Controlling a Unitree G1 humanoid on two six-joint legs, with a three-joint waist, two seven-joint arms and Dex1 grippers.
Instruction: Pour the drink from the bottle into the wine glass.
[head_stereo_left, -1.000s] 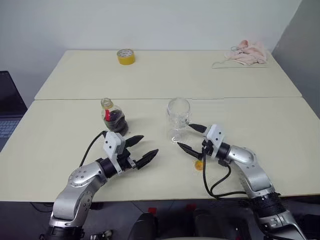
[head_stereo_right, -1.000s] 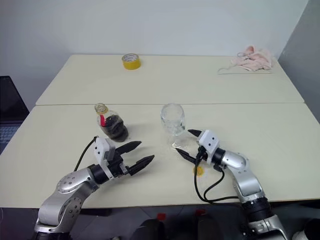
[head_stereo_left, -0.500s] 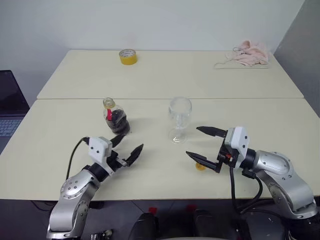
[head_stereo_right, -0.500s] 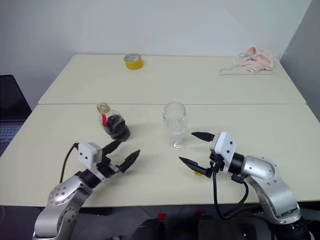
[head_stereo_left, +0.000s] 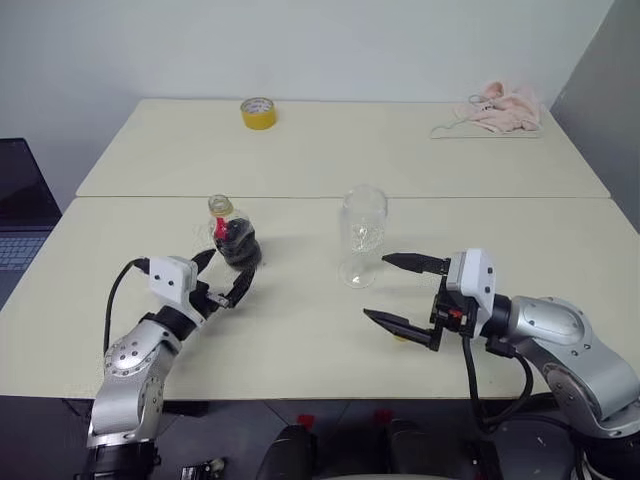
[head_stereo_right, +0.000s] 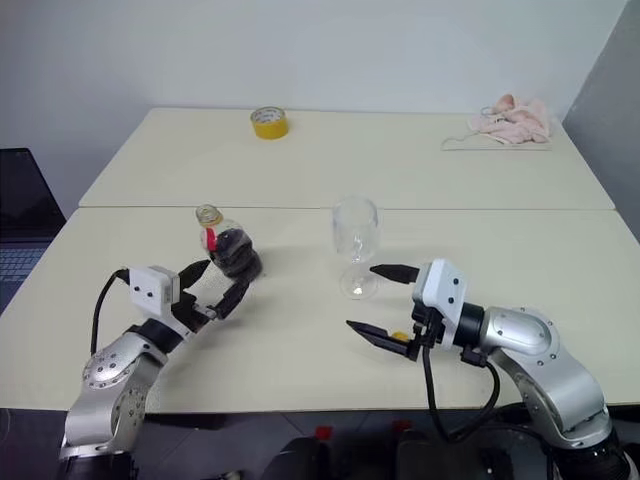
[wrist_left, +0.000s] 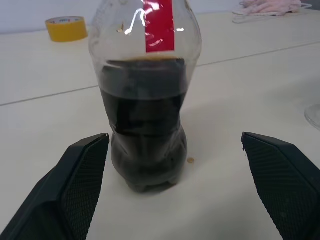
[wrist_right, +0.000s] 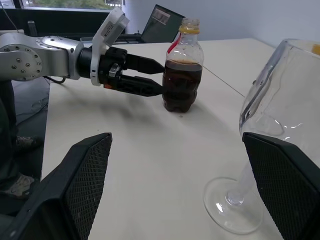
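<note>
Two cream tables (head_stereo_left: 120, 290) butted edge to edge, work all on near one. Pink cloth (head_stereo_left: 498, 106) at far 1 o'clock and yellow tape roll (head_stereo_left: 256, 113) at far 11 o'clock, both well apart from the action, likely just clutter.

Right gripper (head_stereo_left: 405, 292) at 4 o'clock of the wine glass, fingers spread wide, gripping nothing, pointing toward the glass foot; probably parked ready to steady it for the pour. Small yellow cap (head_stereo_right: 399, 337) on table just under lower finger, so bottle mouth appears already uncapped.

Left gripper (head_stereo_left: 222, 279) at 7 o'clock of the bottle, released, fingers wide and bracketing the body without touching; looks lined up for a side grasp.

Wine glass (head_stereo_left: 361, 232) upright, empty, centre of near table. Bottle (head_stereo_left: 230, 236) upright at 9 o'clock of glass, well apart; drink (wrist_left: 144, 135) dark, filling lower body.
</note>
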